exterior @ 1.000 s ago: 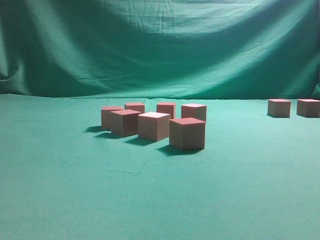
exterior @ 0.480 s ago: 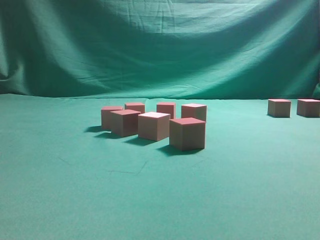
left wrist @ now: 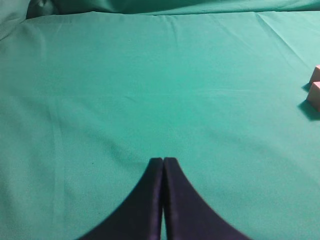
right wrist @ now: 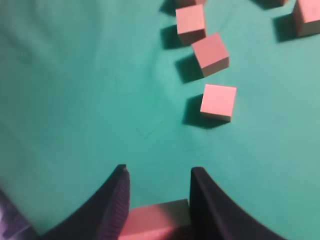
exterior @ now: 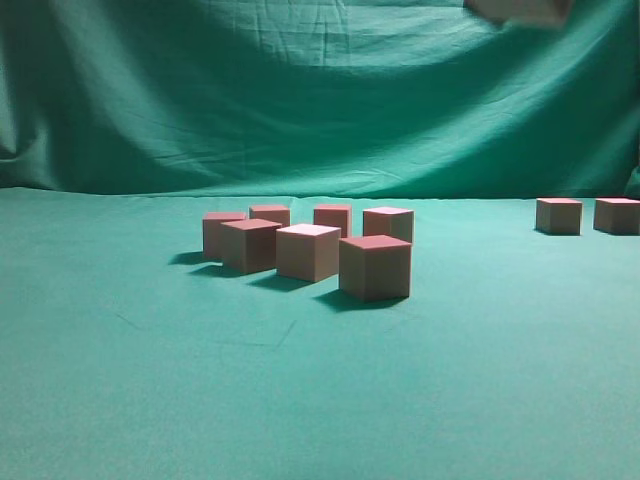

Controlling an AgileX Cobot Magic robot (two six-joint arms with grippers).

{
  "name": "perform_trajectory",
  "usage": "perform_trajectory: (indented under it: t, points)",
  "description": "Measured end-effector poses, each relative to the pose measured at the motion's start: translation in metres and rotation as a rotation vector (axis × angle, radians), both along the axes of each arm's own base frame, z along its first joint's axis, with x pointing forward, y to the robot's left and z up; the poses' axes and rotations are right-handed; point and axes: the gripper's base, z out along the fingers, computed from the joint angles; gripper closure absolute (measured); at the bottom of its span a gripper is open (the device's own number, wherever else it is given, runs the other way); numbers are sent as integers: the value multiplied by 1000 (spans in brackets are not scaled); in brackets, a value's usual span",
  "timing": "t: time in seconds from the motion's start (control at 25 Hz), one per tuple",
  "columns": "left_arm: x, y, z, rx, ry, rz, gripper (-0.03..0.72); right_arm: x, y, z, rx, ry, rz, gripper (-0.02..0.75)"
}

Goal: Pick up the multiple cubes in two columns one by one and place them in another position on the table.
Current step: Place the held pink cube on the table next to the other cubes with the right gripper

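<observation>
The right gripper [right wrist: 156, 175] is seen at the bottom of the right wrist view clamped on one cube [right wrist: 152, 220], with loose cubes [right wrist: 218, 102] at upper right on the table [right wrist: 75, 100]. In the left wrist view the left gripper [left wrist: 163, 161] is closed and empty at lower centre. In the exterior view, seven cubes [exterior: 375, 267] are grouped at centre and two [exterior: 558, 216] at the right edge.

Reddish-pink cubes [exterior: 374, 267] (tan-pink sides), plain teal-green table [exterior: 150, 380].

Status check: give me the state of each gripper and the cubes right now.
Right gripper: shut on a held cube, high above the table.
Left gripper: shut, empty.
Cluster of seven cubes: resting on the table.
Two cubes far right: resting on the table.
</observation>
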Motion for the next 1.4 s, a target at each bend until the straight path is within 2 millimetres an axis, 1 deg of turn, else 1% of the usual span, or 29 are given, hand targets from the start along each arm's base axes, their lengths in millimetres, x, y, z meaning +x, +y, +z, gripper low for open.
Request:
perform_trajectory:
  t: [0.16, 0.32, 0.6, 0.92, 1.04, 1.4]
  points:
    - [0, 0, 0, 0, 0, 0, 688, 17, 13, -28, -51, 34, -9, 466]
    - [0, 0, 0, 0, 0, 0, 688, 29, 23, -52, -103, 48, 3, 466]
    - [0, 0, 0, 0, 0, 0, 688, 38, 50, -76, -182, 9, 94, 466]
    - [0, 0, 0, 0, 0, 0, 688, 38, 65, -89, -182, -34, 127, 466]
    - [0, 0, 0, 0, 0, 0, 688, 39, 67, -96, -195, -30, 131, 466]
    - [0, 0, 0, 0, 0, 0, 688, 43, 69, -107, -209, -18, 111, 466]
